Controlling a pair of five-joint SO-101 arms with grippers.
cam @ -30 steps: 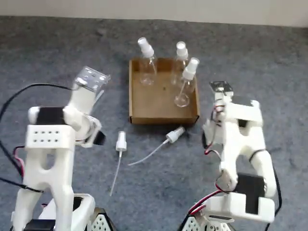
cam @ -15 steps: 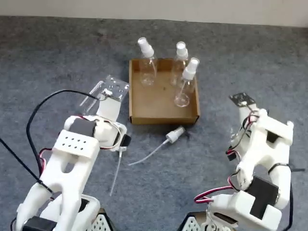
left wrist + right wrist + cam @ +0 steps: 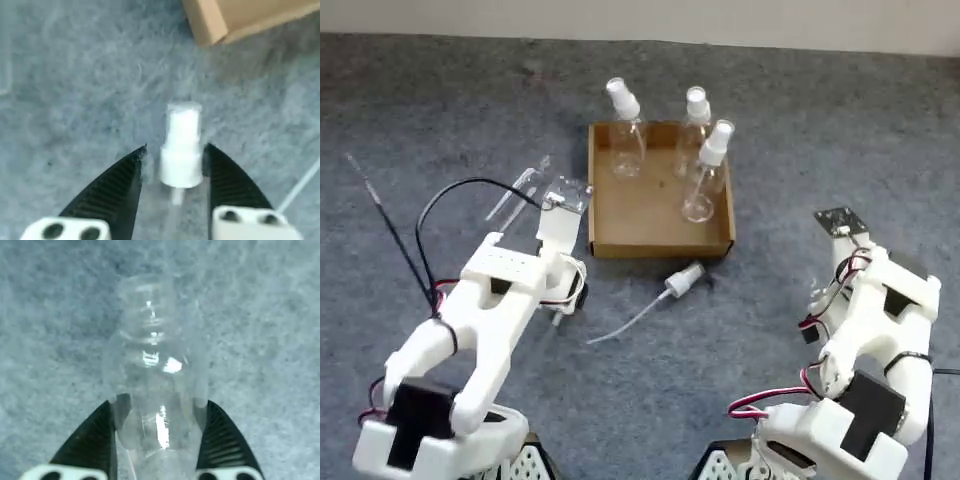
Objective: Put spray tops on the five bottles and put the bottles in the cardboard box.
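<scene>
A cardboard box [image 3: 660,246] holds three upright clear bottles with white spray tops [image 3: 705,168]. A loose white spray top [image 3: 181,149] lies on the grey carpet near the box corner [image 3: 235,22], between the open fingers of my left gripper [image 3: 175,149], which do not touch it. A second spray top [image 3: 682,278] with a long thin tube lies in front of the box. My right gripper [image 3: 157,407] is shut on a clear bottle [image 3: 152,365] with no top, low over the carpet to the right of the box. Another topless clear bottle [image 3: 520,186] lies left of the box.
A black cable [image 3: 390,225] loops over the carpet at the left, beside the left arm [image 3: 490,320]. The right arm [image 3: 865,330] stands at the right front. Open carpet lies between the arms in front of the box.
The left arm swung down and toward the box, bringing its gripper around the loose spray top. The right arm moved rightward, away from the box, with the bottle.
</scene>
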